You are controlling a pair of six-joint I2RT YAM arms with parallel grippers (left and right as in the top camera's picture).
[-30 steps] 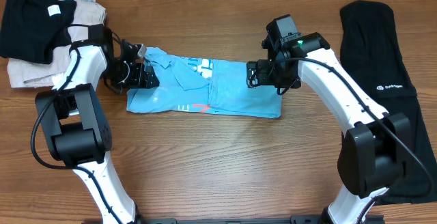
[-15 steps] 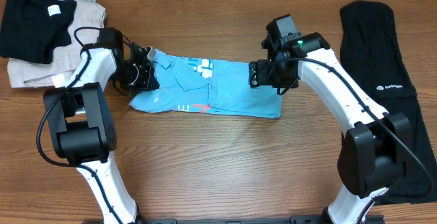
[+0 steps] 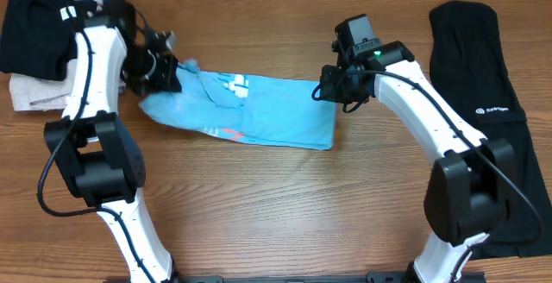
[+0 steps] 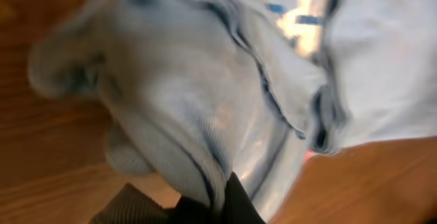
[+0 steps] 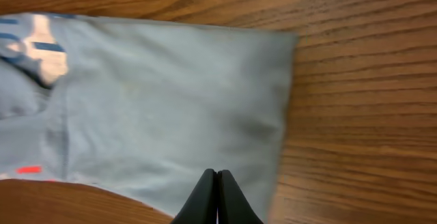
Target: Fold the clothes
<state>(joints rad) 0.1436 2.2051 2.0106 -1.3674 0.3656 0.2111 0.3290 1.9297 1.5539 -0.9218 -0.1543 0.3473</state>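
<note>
Since only the left claw pinches an end, the light blue T-shirt (image 3: 250, 115) hangs from it, its right part lying at mid-table (image 3: 285, 214). The left gripper (image 3: 168, 69) is clamped on the bunched left end and the right gripper (image 3: 330, 89) is closed, empty, above the right part, probably to pull the shirt flat before folding. The long black garment (image 3: 483, 84) lies far right, untouched.

Overhead top-down; both wrist cams near T-shirt (image 3: 276, 115).

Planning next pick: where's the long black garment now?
Overhead view: the long black garment lies along the far right side, beyond the right arm, apart from the blue T-shirt.
</note>
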